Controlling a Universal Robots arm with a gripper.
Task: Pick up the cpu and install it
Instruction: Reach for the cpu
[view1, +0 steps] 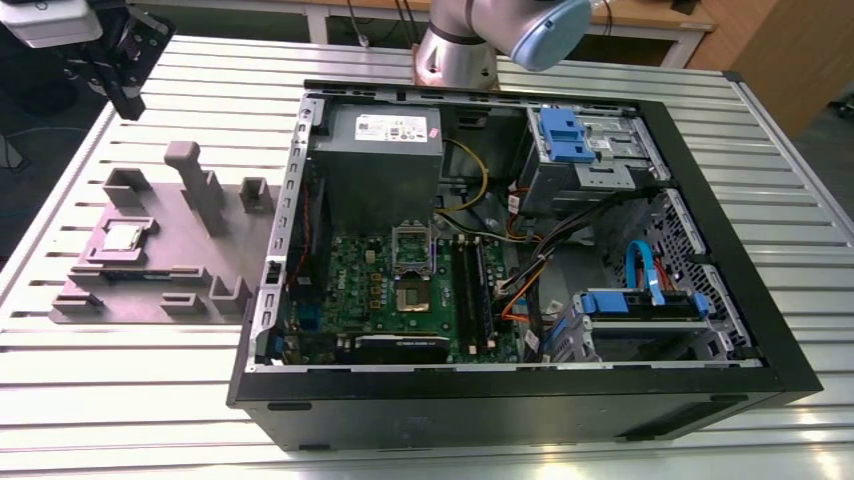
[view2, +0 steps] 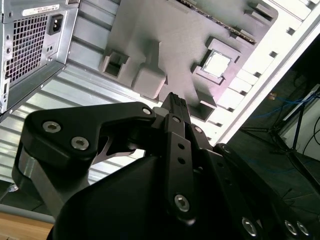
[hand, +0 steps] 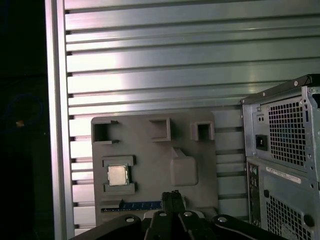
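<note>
Nearest to the wrist cameras is the black metal pincer (view2: 175, 102) (hand: 172, 197). Its two slim fingers are pressed together and nothing is between them, so it is clenched on nothing. It hangs above the flat grey moulded tray (hand: 150, 145) (view2: 165, 35) (view1: 200, 240), over the edge of the tray, and it does not touch it. The cpu, a small square chip with a silvery metal top (hand: 117, 175) (view2: 218, 64) (view1: 124, 237), lies flat in a square recess of this tray, near the pincer tips but clearly apart from them. Next to the cpu, a long dark blue-green strip (hand: 132, 205) (view1: 134, 272) lies in a slot of the tray. The tray also has several upright grey posts and open pockets. The tray rests on the ribbed aluminium desk (view1: 160, 360) (hand: 150, 60). Just beside the tray, on the exterior view's right of it, stands the black open computer case (view1: 507, 400) (hand: 285, 150), with a green circuit board (view1: 360, 280) and a shiny rectangular metal socket frame (view1: 411, 262) inside. Beyond the tray and the case rises the silver-grey robot arm with a pale blue cap (view1: 461, 45).
</note>
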